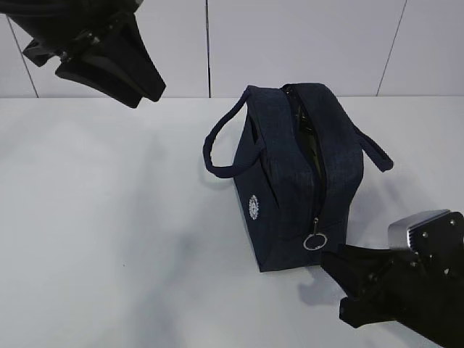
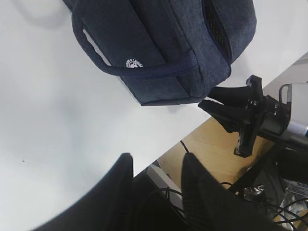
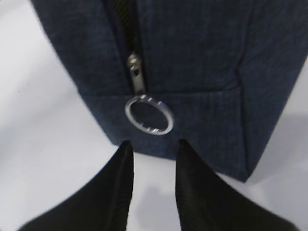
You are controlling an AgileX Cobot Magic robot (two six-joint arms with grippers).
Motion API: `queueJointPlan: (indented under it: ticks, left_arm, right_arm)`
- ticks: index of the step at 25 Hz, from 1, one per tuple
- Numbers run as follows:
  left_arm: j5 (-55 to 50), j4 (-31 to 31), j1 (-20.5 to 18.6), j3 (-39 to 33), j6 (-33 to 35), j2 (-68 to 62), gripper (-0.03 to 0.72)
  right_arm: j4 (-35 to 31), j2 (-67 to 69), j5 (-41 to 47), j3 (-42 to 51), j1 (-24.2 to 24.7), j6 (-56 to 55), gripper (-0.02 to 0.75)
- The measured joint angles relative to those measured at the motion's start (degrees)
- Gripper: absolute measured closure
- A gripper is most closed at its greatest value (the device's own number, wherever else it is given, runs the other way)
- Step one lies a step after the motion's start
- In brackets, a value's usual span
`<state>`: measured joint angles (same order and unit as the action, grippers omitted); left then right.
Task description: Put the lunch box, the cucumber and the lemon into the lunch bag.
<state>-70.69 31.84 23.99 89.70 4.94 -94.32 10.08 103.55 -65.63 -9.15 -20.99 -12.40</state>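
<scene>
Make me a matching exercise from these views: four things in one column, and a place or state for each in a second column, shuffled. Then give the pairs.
Things:
1. lunch bag
2. ring pull
3. left gripper
4. right gripper

Places or states:
A. raised above the table, far from the bag, jaws empty
B. hanging at the zipper's near end
C. low by the bag's near end, jaws apart, holding nothing
D. standing on the white table, top partly unzipped

Pairs: 1-D, 2-B, 3-A, 4-C

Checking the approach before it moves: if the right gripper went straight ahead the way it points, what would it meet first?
Probably the metal ring pull hanging on the lunch bag end, just beyond the open right gripper; depth is unclear.
</scene>
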Motion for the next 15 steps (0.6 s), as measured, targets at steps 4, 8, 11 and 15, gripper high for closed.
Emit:
queueJointPlan:
  ticks: [4,8,11,15]
  left_arm:
    - [-0.1,0.0,0.0,0.0,0.0,0.0,0.445]
    - [-0.1,0.0,0.0,0.0,0.0,0.0,0.446]
    - [-0.1,0.0,0.0,0.0,0.0,0.1,0.446]
    - [-0.1,0.0,0.0,0.0,0.0,0.3,0.446]
  right_arm:
    - [-3.1,0.1,-0.1,-0.3,0.0,1.8,0.494]
    - [-2.4,0.1,-0.1,-0.3,0.0,6.5,0.495]
    - [-1.0,0.1,-0.1,-0.3,0.0,7.7,0.495]
    - [-1.1,0.1,-0.1,-0.3,0.0,8.5,0.495]
